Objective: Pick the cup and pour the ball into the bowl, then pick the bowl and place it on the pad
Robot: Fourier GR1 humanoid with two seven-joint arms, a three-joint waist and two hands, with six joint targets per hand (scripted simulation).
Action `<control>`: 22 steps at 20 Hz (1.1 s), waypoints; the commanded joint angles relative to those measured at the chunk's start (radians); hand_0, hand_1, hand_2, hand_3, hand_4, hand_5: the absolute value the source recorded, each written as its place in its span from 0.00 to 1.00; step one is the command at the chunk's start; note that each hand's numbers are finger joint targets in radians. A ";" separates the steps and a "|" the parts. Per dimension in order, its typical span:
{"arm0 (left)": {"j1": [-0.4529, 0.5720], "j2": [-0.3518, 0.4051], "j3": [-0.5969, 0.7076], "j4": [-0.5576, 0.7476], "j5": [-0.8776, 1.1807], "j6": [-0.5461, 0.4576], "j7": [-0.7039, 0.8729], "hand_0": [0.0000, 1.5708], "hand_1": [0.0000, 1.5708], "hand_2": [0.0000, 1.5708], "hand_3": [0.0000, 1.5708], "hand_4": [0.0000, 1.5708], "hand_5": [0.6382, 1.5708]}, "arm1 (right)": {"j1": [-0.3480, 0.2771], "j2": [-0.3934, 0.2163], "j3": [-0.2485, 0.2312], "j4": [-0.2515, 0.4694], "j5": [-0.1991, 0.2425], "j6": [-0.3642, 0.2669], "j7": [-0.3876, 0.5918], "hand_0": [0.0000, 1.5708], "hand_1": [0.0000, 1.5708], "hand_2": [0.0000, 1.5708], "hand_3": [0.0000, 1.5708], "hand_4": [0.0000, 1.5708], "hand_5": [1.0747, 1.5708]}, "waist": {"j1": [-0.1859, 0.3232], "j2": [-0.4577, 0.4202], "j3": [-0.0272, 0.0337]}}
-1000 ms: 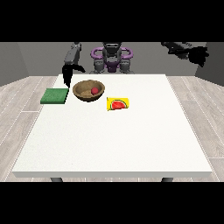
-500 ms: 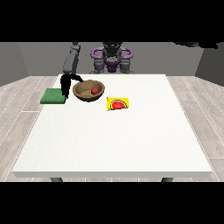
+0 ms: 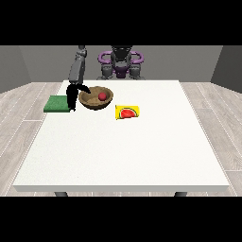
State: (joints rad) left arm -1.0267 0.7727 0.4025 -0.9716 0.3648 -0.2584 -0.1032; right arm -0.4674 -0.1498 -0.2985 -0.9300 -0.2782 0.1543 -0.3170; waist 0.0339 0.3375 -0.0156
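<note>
On the white tabletop [image 3: 123, 146], one yellow cup printed with a watermelon slice [image 3: 128, 112] lies just beside one wooden bowl [image 3: 96, 99], which holds a single red ball [image 3: 102, 96]. One green pad [image 3: 58, 103] sits at the bowl's other side. Between them, the robot hand at the view's left [image 3: 73, 96] points downward at the bowl's rim, apparently touching it; its grip cannot be made out.

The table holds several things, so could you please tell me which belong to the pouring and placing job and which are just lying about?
Job:
- bowl
- red ball in the bowl
- green pad
- hand at the view's left, beside the bowl
- yellow watermelon cup

Lying about:
- nothing
</note>
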 commanded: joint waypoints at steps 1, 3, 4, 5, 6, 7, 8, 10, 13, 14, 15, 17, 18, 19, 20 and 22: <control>-0.017 0.009 -0.001 -0.026 0.033 -0.040 0.019 0.00 0.00 0.00 0.00 0.00 0.95 | -0.058 -0.008 -0.022 0.107 0.005 -0.031 -0.019 0.00 0.00 0.00 0.00 0.20 0.99 | 0.049 0.047 0.0168; -0.047 0.006 -0.006 -0.048 0.028 0.009 0.059 0.00 0.00 0.00 0.00 0.00 0.95 | -0.022 0.020 -0.009 0.104 0.023 -0.033 -0.074 0.00 0.00 0.00 0.00 0.19 0.99 | 0.041 0.056 0.0176; -0.029 0.003 -0.006 -0.061 0.027 0.004 0.041 0.00 0.00 0.00 0.00 0.00 0.95 | -0.010 -0.001 -0.029 0.102 0.002 -0.008 -0.071 0.00 0.00 0.00 0.00 0.18 0.99 | 0.037 0.050 0.0174; -0.037 0.001 -0.011 -0.058 0.033 0.002 0.066 0.00 0.00 0.00 0.00 0.00 0.96 | -0.004 0.016 -0.004 0.100 0.020 -0.017 -0.056 0.00 0.00 0.00 0.00 0.19 0.99 | 0.044 0.034 0.0172; -0.036 0.006 -0.011 -0.052 0.025 0.017 0.074 0.00 0.00 0.00 0.00 0.00 0.96 | 0.005 0.028 0.009 0.092 0.032 -0.024 -0.060 0.00 0.00 0.00 0.00 0.19 0.99 | 0.039 0.027 0.0170; -0.033 0.037 0.007 -0.043 0.035 -0.032 0.033 0.00 0.00 0.00 0.00 0.00 0.96 | -0.016 0.049 -0.010 0.075 0.025 -0.074 -0.072 0.00 0.00 0.00 0.00 0.20 1.00 | 0.071 0.065 0.0163; -0.051 0.004 -0.016 -0.055 0.029 0.008 0.068 0.00 0.00 0.00 0.00 0.00 0.97 | -0.027 0.051 0.013 0.091 0.044 -0.080 -0.036 0.00 0.00 0.00 0.00 0.25 1.00 | 0.044 0.034 0.0167; -0.046 0.011 0.004 -0.004 0.037 -0.014 0.030 0.00 0.00 0.00 0.00 0.00 0.97 | -0.070 0.072 0.041 0.053 0.058 -0.117 0.003 0.00 0.00 0.00 0.00 0.28 1.00 | 0.038 0.050 0.0155; -0.055 0.008 -0.009 -0.028 0.045 -0.031 0.040 0.00 0.00 0.00 0.00 0.00 0.96 | -0.089 0.098 0.040 0.073 0.077 -0.190 0.007 0.00 0.00 0.00 0.00 0.28 1.00 | 0.083 0.049 0.0157; -0.069 0.027 -0.001 -0.006 0.043 -0.018 0.063 0.00 0.00 0.00 0.00 0.00 0.97 | -0.096 0.124 0.056 0.063 0.090 -0.225 0.029 0.00 0.00 0.00 0.00 0.28 1.00 | 0.077 0.025 0.0156; -0.071 0.027 -0.012 -0.043 0.054 -0.043 0.070 0.00 0.00 0.00 0.00 0.00 0.97 | -0.088 0.106 0.041 0.102 0.091 -0.206 -0.020 0.00 0.00 0.00 0.00 0.27 1.00 | 0.111 0.057 0.0165; -0.092 0.069 0.016 0.010 0.060 -0.044 0.080 0.00 0.00 0.00 0.00 0.00 0.96 | -0.083 0.102 0.060 0.090 0.102 -0.214 0.049 0.00 0.00 0.00 0.00 0.27 0.99 | 0.073 0.056 0.0158; -0.070 0.058 0.020 -0.026 0.070 -0.056 0.057 0.00 0.00 0.00 0.00 0.00 0.96 | -0.037 0.098 0.016 0.123 0.076 -0.220 0.024 0.00 0.00 0.00 0.00 0.31 0.96 | 0.103 0.084 0.0163; -0.088 0.035 -0.005 -0.033 0.057 -0.037 0.068 0.00 0.00 0.00 0.00 0.00 0.96 | -0.109 0.068 0.019 0.116 0.100 -0.271 0.090 0.84 0.84 0.77 0.00 0.30 0.90 | 0.100 0.077 0.0161; -0.077 0.063 0.019 -0.002 0.064 -0.044 0.071 0.00 0.00 0.00 0.00 0.00 0.96 | -0.025 0.089 0.054 0.099 0.129 -0.271 0.088 1.00 1.00 1.00 0.55 0.55 0.70 | 0.085 0.048 0.0151; -0.081 0.084 0.033 0.019 0.076 -0.080 0.054 0.00 0.00 0.00 0.00 0.00 0.97 | 0.010 0.088 0.091 0.081 0.196 -0.320 0.059 1.00 1.00 1.00 1.00 0.74 0.67 | 0.087 0.078 0.0139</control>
State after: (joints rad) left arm -1.0996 0.8277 0.4175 -0.9804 0.4270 -0.3082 -0.0436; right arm -0.5072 -0.0854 -0.2412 -0.9268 -0.1311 -0.1096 -0.3357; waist 0.1111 0.3636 -0.0317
